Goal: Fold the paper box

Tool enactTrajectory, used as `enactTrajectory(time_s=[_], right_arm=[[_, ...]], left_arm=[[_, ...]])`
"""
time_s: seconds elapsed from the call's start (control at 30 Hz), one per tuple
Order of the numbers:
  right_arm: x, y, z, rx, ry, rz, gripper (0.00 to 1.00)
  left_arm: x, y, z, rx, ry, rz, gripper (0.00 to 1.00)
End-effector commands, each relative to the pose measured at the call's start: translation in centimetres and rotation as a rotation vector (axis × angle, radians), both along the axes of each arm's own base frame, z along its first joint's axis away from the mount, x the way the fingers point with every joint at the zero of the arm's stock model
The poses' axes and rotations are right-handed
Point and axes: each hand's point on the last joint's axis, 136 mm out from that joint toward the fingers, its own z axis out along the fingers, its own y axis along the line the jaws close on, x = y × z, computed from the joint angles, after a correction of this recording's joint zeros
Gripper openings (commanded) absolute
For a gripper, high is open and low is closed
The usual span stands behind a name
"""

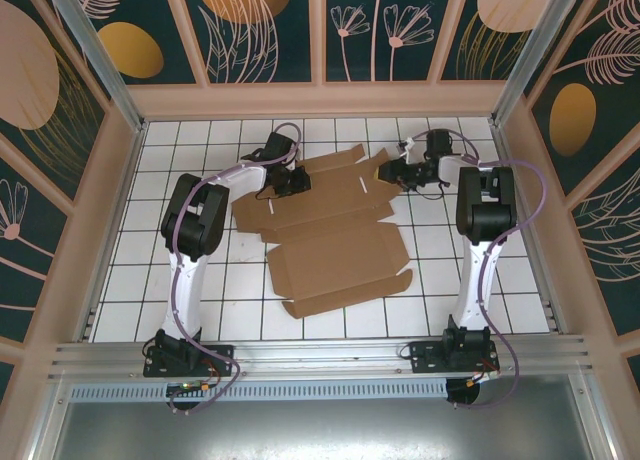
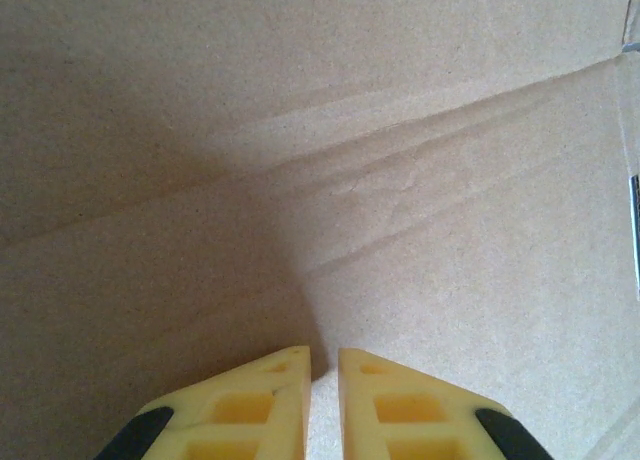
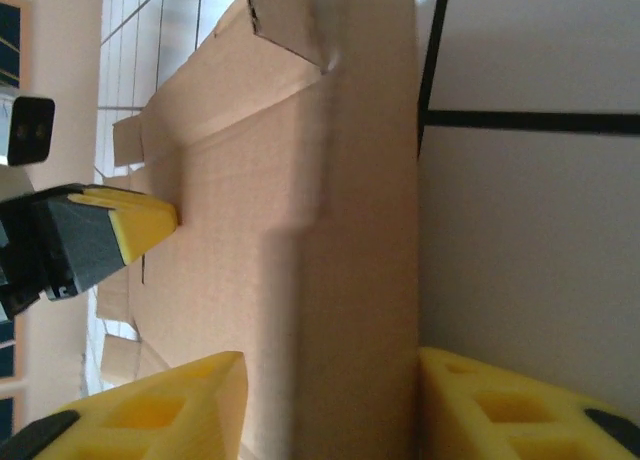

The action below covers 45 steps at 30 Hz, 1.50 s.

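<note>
A: Yellow fingertips (image 2: pixel 270 390) of the left gripper (image 2: pixel 323 358) right up at the lens. Almost together, only a thin slit between them.

B: Agreed, nearly closed. Pointing down at plain brown cardboard with faint crease lines slanting across it.

A: And the paper box (image 1: pixel 330 242)?

B: Lies as a die-cut sheet, mostly flat, on the white gridded table (image 1: pixel 140 250) between the two arms. Narrow slots cut in the middle panels, a long flap along the near edge.

A: Left gripper placed where on it?

B: Over the far left part of the sheet, tips down at the cardboard. From the right wrist, shows as a yellow wedge on a black body, tip touching the brown surface.

A: Right gripper (image 3: pixel 330 358)?

B: At the far right corner of the sheet. Fingers well apart, one on each side of a raised flap (image 3: pixel 340 180) that stands up from the table.

A: Clamped on that flap?

B: Cannot tell. Gap between the fingers taken up by cardboard, but no saying whether pressed from both sides or merely straddled.

A: Beside the flap?

B: White table surface with black grid lines, just to the right of the cardboard edge.
</note>
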Motion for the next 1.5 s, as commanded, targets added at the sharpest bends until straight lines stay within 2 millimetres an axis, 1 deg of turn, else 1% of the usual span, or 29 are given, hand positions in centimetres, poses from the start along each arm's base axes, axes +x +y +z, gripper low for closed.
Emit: enactTrajectory(time_s=[0.0, 0.03, 0.1, 0.17, 0.3, 0.4, 0.43, 0.53, 0.63, 0.73, 0.83, 0.87, 0.97, 1.07, 1.13, 1.2, 1.23, 1.3, 1.4, 1.47], right_arm=[[-2.8, 0.9, -1.7, 0.038, 0.135, -0.005, 0.41], [-2.5, 0.5, -1.6, 0.019, 0.126, -0.025, 0.36], [-1.8, -0.7, -0.5, -0.034, 0.083, -0.074, 0.25], [-0.9, -2.3, 0.2, -0.157, 0.046, -0.129, 0.15], [0.1, -3.9, 1.7, -0.383, -0.03, -0.147, 0.13], [0.6, -4.6, 2.5, -0.539, -0.079, -0.148, 0.11], [0.7, -4.6, 2.7, -0.577, -0.089, -0.145, 0.11], [0.9, -4.8, 3.0, -0.666, -0.109, -0.138, 0.08], [1.1, -4.8, 3.7, -0.757, -0.133, -0.134, 0.06], [1.6, -4.2, 4.4, -0.857, -0.161, -0.122, 0.05], [2.0, -2.6, 4.7, -0.956, -0.17, -0.095, 0.05], [2.0, -1.9, 4.6, -0.987, -0.168, -0.083, 0.05], [2.2, -0.3, 4.0, -1.092, -0.161, -0.066, 0.06], [2.3, 1.7, 3.0, -1.234, -0.178, -0.045, 0.08], [2.1, 3.1, 2.1, -1.339, -0.221, -0.025, 0.13], [2.0, 3.9, 1.1, -1.426, -0.255, -0.02, 0.16], [1.7, 4.9, 0.7, -1.454, -0.278, -0.004, 0.18], [1.4, 6.2, 0.0, -1.519, -0.324, 0.011, 0.21], [1.5, 7.2, -0.1, -1.553, -0.37, 0.008, 0.21], [1.9, 6.9, 0.8, -1.551, -0.381, -0.019, 0.21]], left_arm=[[-0.6, 0.3, -1.7, 0.014, 0.034, -0.013, 0.16], [-0.6, 0.3, -1.4, 0.014, 0.029, -0.011, 0.15], [-0.6, 0.3, -0.7, 0.008, 0.018, -0.006, 0.15], [-0.5, 0.5, 0.7, -0.002, -0.008, 0.007, 0.17], [-0.7, 1.3, 3.7, -0.007, -0.05, 0.059, 0.23], [-1.4, 2.2, 5.0, -0.019, -0.062, 0.099, 0.26], [-1.7, 2.6, 5.1, -0.02, -0.057, 0.113, 0.26], [-2.6, 3.7, 4.5, -0.013, -0.032, 0.133, 0.27], [-3.1, 4.7, 2.6, 0.005, 0.008, 0.145, 0.27], [-3.0, 4.1, 1.2, -0.009, 0.04, 0.119, 0.26], [-2.8, 3.6, 0.2, -0.024, 0.053, 0.107, 0.23], [-2.9, 3.4, 0.0, -0.032, 0.058, 0.103, 0.23], [-3.1, 3.0, 0.1, -0.058, 0.056, 0.102, 0.21], [-3.5, 2.5, 0.0, -0.076, 0.06, 0.093, 0.21], [-3.7, 2.1, 0.0, -0.093, 0.065, 0.089, 0.21], [-3.8, 2.0, 0.0, -0.099, 0.069, 0.09, 0.21], [-3.9, 2.0, 0.0, -0.1, 0.07, 0.092, 0.2], [-3.8, 2.0, 0.1, -0.101, 0.066, 0.092, 0.2], [-3.8, 2.0, 0.2, -0.102, 0.068, 0.093, 0.2], [-3.8, 2.1, 0.1, -0.096, 0.069, 0.095, 0.2]])
